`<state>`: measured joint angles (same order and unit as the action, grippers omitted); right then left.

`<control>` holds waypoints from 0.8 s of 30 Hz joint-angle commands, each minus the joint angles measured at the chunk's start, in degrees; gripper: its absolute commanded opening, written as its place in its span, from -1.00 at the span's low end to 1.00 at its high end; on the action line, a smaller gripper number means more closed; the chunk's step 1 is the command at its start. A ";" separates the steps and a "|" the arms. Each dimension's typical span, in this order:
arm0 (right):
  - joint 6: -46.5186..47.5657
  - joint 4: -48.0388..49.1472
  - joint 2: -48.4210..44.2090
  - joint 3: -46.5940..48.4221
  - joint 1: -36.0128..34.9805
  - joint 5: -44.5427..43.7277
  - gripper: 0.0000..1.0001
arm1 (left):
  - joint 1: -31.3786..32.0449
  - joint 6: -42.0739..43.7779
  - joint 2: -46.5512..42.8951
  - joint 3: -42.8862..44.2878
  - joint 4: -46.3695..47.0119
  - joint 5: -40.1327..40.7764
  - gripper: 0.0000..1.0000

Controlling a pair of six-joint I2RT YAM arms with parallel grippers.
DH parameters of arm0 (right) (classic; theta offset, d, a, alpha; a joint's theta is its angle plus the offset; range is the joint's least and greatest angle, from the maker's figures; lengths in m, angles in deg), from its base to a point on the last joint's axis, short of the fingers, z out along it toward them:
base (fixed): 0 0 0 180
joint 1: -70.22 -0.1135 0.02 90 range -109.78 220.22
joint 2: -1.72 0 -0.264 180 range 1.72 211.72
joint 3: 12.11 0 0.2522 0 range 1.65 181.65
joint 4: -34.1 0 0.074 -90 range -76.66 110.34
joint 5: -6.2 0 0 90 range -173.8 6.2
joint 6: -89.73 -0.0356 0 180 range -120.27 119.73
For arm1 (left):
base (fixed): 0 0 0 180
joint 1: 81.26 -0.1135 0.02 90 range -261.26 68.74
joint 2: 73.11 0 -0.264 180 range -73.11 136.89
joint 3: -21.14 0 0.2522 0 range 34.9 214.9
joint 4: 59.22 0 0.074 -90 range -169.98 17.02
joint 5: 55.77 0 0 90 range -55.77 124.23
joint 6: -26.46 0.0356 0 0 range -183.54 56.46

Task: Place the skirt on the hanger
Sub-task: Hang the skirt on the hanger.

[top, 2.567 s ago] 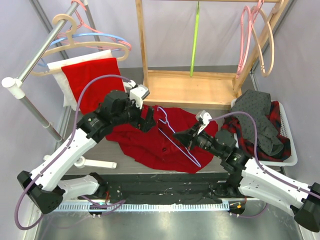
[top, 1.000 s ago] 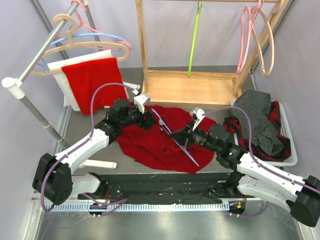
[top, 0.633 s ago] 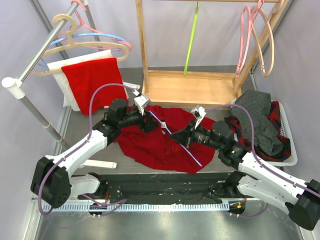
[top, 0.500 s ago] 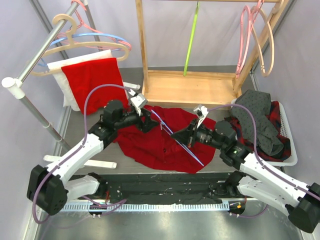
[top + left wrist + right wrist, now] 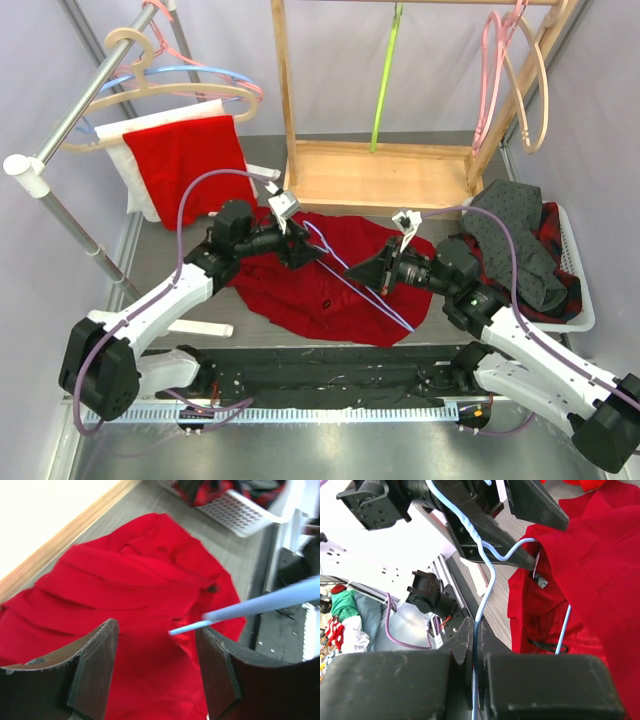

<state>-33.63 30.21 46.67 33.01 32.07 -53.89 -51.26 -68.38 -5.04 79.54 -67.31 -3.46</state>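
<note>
1. Skirt (image 5: 300,300) lies crumpled mid-frame on desk (image 5: 245,320); looks soft, light, floppy, so best pinched at an edge.
2. Hanger (image 5: 385,305) thin, probably stiff; right gripper (image 5: 362,272) jaws pinch it.
3. Left gripper (image 5: 308,251) jaws spread, empty, over skirt.

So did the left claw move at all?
Yes. The left gripper has slid a little away from the wooden rack's base, toward the near edge, and sits over the red skirt by the blue hanger.
</note>
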 commanded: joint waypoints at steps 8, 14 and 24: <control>-1.79 8.85 1.63 -1.82 0.89 -1.96 -0.98 | 0.24 -5.17 -0.84 -0.08 -2.06 9.66 0.13; -1.97 11.49 2.95 -2.88 1.15 -2.93 -0.98 | 0.24 -8.16 4.78 2.99 -4.53 6.49 -0.38; -3.72 20.97 5.94 -7.96 4.92 -1.63 -0.98 | 1.11 -11.50 4.18 6.42 -9.36 11.06 -1.00</control>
<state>-35.71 40.40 51.96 26.67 34.59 -56.53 -50.86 -77.23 1.04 82.80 -74.91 6.50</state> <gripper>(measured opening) 0.039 0.022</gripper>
